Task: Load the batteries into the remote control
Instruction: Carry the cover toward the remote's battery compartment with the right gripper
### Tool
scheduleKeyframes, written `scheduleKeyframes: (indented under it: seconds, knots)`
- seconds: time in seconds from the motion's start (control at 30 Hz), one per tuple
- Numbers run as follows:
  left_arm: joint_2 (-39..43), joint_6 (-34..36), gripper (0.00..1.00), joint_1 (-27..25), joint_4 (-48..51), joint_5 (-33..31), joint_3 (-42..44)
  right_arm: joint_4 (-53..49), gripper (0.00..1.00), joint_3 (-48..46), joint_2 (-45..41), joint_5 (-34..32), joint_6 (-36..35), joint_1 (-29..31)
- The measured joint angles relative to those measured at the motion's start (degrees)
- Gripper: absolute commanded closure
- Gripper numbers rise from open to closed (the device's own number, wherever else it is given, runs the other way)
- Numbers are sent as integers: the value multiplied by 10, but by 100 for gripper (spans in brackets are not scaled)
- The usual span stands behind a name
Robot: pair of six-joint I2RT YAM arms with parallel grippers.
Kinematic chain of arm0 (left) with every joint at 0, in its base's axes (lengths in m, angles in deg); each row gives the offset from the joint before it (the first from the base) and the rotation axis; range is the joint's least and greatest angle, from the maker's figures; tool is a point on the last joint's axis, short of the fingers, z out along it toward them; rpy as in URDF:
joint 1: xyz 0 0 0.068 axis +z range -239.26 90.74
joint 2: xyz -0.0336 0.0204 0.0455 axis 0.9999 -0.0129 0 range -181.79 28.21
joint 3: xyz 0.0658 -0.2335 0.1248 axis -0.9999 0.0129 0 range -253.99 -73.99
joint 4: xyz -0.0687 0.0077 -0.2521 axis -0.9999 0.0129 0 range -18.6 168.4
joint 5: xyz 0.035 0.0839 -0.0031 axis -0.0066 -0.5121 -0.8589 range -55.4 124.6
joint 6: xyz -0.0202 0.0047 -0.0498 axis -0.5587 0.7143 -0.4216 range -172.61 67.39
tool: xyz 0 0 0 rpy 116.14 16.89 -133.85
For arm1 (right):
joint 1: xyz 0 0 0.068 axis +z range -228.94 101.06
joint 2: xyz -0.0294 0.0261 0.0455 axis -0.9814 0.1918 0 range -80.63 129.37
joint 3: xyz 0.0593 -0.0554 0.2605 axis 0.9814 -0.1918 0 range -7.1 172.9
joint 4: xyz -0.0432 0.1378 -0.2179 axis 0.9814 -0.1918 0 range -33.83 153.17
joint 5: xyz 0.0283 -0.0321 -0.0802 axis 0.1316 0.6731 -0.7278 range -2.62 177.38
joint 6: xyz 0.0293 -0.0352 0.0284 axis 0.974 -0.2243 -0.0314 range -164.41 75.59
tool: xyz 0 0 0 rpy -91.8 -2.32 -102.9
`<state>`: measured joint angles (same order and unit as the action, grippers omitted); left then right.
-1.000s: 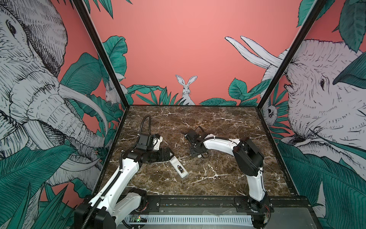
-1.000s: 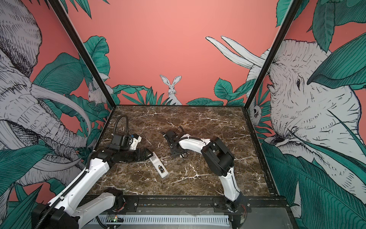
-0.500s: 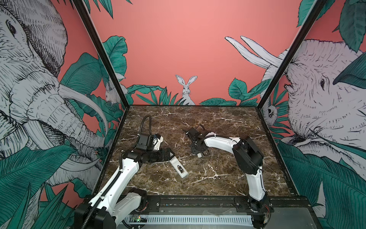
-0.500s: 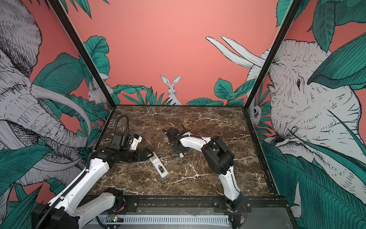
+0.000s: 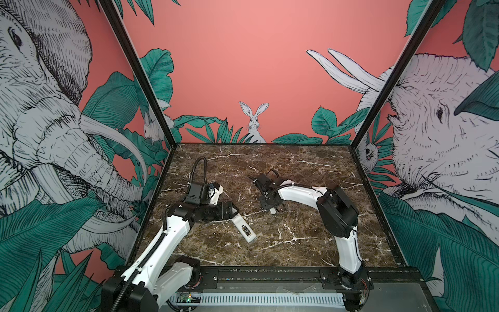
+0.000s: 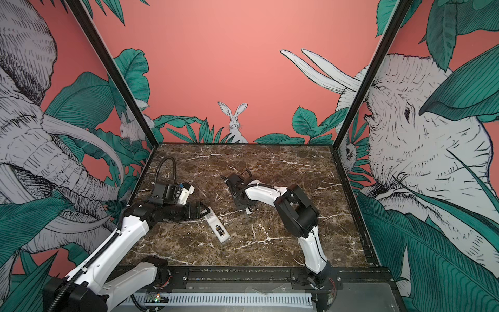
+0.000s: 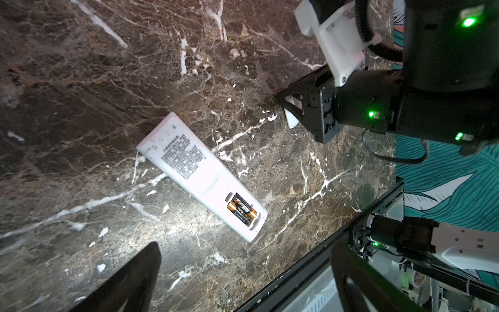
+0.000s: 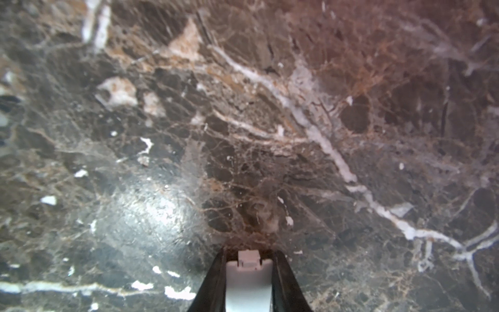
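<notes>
Tally on the one marble tabletop (image 5: 297,173): remote control (image 7: 199,175), one; batteries (image 7: 241,209), two, black and gold, both counted in the wrist view that looks down on the remote. Short white plastic piece (image 8: 248,281), one. Robot arms, two, with one gripper apiece: left gripper (image 5: 233,210) and right gripper (image 8: 248,254), two grippers in all.

Both top views look down from high at the near side onto the whole marble table (image 5: 297,167), remote control (image 5: 243,228) lower centre. The left wrist camera shares it, closer; the right wrist camera hugs the marble.
</notes>
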<state>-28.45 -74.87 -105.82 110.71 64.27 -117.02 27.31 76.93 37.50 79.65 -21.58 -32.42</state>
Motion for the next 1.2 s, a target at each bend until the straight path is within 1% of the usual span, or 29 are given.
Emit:
scheduleKeyframes:
  seconds: [0.2,0.4,0.57,0.77,0.97,1.13,1.2]
  knots:
    - [0,-2,1,0,-3,19,2,39,82,-49,-32,3,-31,9]
    - [2,-8,1,-2,-5,31,12,81,83,-113,-85,24,-52,21]
    - [15,-15,1,-17,5,31,12,128,83,-156,-131,49,-61,31]
    - [51,-26,1,-54,61,-11,3,172,83,-177,-167,81,-61,57]
    - [76,-15,1,-56,153,-66,-55,204,84,-179,-172,99,-53,96]
    - [89,33,1,-56,243,-120,-124,224,84,-182,-172,108,-53,125]
    - [94,52,1,-56,262,-128,-139,232,85,-182,-172,112,-52,132]
